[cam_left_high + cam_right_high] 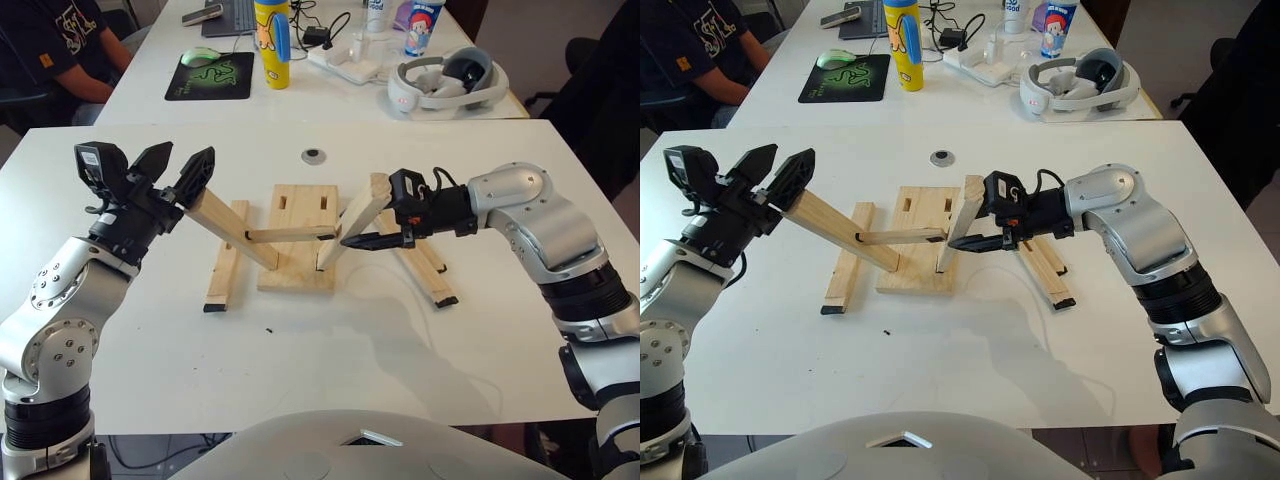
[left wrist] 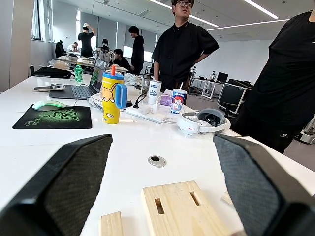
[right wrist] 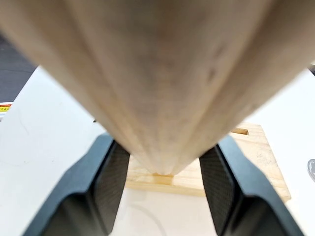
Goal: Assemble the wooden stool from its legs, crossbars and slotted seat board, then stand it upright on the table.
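Light, stiff, smooth wood by my guess, best pinched across flat faces: right tool (image 1: 352, 236) clenches the right leg (image 1: 362, 210) above the seat board (image 1: 300, 200) on the desk (image 1: 400, 340), left tool (image 1: 189, 150) gapes released at the left leg (image 1: 232, 230)

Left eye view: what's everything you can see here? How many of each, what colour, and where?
seat board: one, pale wood, flat mid-table.
left leg: one, pale wood, slanting up from the board to the left gripper.
right leg: one, pale wood, slanting, in the right gripper.
crossbar: one, pale wood, joining those legs.
loose pieces: about three, pale wood, flat beside the board.
table: one, white, under everything.
tumbler: one, yellow and blue, far table.
headset: one, white and grey, far table.
mouse mat: one, black and green, far table.
left gripper: one, black, jaws open.
right gripper: one, black, jaws shut on the right leg.
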Controlling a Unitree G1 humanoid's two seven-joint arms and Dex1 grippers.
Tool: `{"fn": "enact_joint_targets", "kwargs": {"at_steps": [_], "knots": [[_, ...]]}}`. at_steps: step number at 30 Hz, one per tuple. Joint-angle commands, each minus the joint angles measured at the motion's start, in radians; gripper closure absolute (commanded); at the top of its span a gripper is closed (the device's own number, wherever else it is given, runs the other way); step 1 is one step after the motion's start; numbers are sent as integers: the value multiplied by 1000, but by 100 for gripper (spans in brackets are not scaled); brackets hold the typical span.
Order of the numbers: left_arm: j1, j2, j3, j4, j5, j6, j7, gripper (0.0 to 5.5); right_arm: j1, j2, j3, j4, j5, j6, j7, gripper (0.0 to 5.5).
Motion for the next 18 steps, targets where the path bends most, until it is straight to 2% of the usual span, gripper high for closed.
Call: {"fn": "enact_joint_targets", "kwargs": {"at_steps": [1, 10, 18], "knots": [[137, -1, -94, 91, 50, 163, 25, 172, 138, -11, 194, 6, -120, 24, 79, 345], [143, -3, -99, 88, 50, 160, 30, 172, 121, -1, 212, 32, -129, 19, 90, 345], [135, 1, -100, 77, 50, 160, 39, 172, 13, 2, 147, 57, -43, 122, 126, 345]]}}
